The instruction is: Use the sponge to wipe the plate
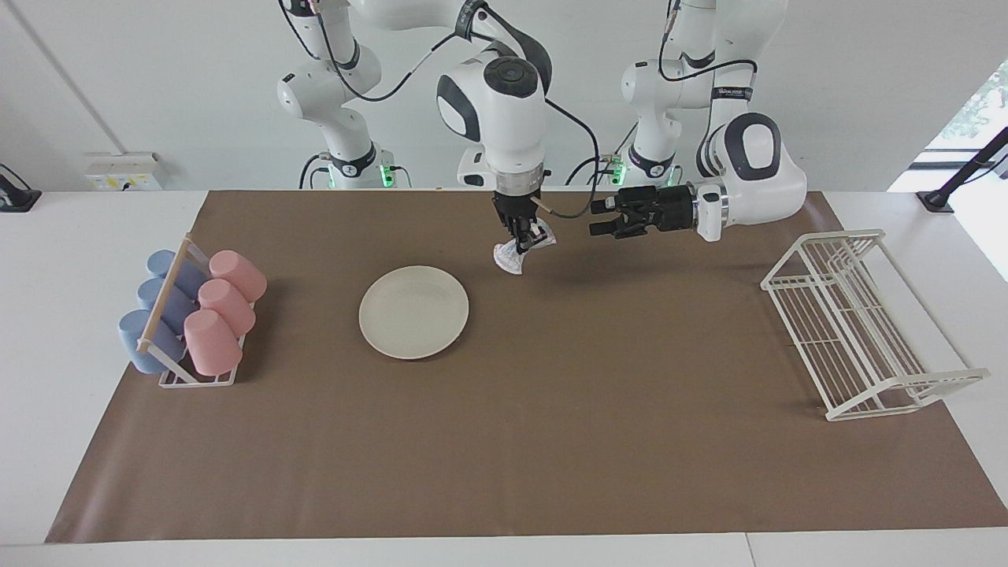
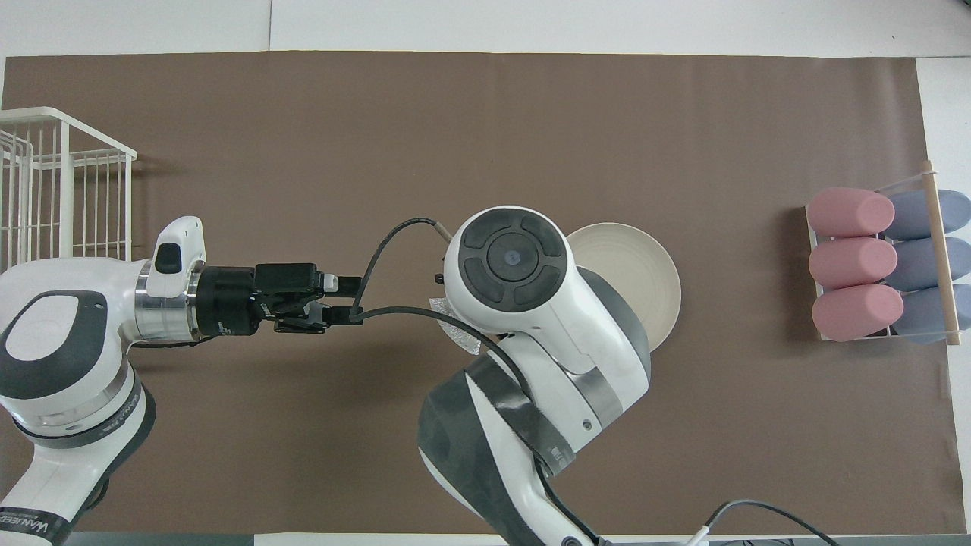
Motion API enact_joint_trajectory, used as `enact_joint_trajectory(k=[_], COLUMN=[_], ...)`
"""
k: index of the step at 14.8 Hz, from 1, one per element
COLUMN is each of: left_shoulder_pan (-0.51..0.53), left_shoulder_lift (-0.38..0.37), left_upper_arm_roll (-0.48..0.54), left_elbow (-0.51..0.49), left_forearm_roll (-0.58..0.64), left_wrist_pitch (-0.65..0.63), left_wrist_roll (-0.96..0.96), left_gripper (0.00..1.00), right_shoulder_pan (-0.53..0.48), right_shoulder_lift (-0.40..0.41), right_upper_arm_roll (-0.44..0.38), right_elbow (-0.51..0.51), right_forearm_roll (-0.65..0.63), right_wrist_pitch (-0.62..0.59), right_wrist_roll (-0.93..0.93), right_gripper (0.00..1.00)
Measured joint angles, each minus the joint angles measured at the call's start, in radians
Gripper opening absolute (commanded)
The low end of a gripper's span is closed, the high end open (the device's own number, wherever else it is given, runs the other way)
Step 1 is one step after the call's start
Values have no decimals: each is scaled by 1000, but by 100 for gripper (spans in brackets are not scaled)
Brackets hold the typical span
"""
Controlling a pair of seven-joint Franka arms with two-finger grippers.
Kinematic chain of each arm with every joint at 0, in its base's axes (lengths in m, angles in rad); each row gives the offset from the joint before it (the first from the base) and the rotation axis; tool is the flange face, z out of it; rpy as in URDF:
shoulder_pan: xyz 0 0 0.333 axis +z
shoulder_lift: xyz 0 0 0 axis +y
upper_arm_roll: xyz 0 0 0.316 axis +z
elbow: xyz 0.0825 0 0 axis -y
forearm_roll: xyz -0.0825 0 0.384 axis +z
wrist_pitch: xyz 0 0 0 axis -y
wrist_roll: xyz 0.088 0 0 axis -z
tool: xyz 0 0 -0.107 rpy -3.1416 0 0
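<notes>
Pointing straight down, right gripper [image 1: 526, 241] pinches the small floppy silvery-white mesh sponge [image 1: 508, 258] above the brown mat beside the round cream-white plate [image 1: 413, 312], while the horizontal left gripper [image 1: 602, 217] is open.

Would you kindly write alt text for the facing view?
The right gripper, shut on a floppy silvery-white sponge, hangs over brown paper beside a round cream-white plate. The open left gripper moves alongside.
</notes>
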Motion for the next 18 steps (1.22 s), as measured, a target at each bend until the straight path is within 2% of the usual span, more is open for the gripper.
enact_joint_trajectory(k=[4,7,10,13,15,18], left_shoulder_pan=[62,79,79,79,80,104], left_shoulder_lift=[-12,-24,-37,-50,-54,-53], left_upper_arm_roll=[3,5,4,3,3,4], left_elbow=[65,127,200,292,321,324], left_forearm_roll=[229,474,722,967,1025,1036], left_wrist_pitch=[0,0,-3,-52,-63,-63], left_wrist_roll=[-91,-190,-265,-303,-315,-318], left_gripper=[100,100,100,100,100,100], right_shoulder_pan=[-117,-159,-167,-176,-181,-181], right_shoulder_lift=[-32,-59,-95,-132,-152,-160], right_upper_arm_roll=[-2,-3,-3,-3,-3,-3], right_elbow=[-99,-195,-341,-452,-506,-561], right_forearm_roll=[0,0,0,1,1,1], right_wrist_pitch=[2,103,261,335,392,469], right_wrist_roll=[-404,-598,-645,-618,-609,-607], right_gripper=[0,0,0,0,0,0])
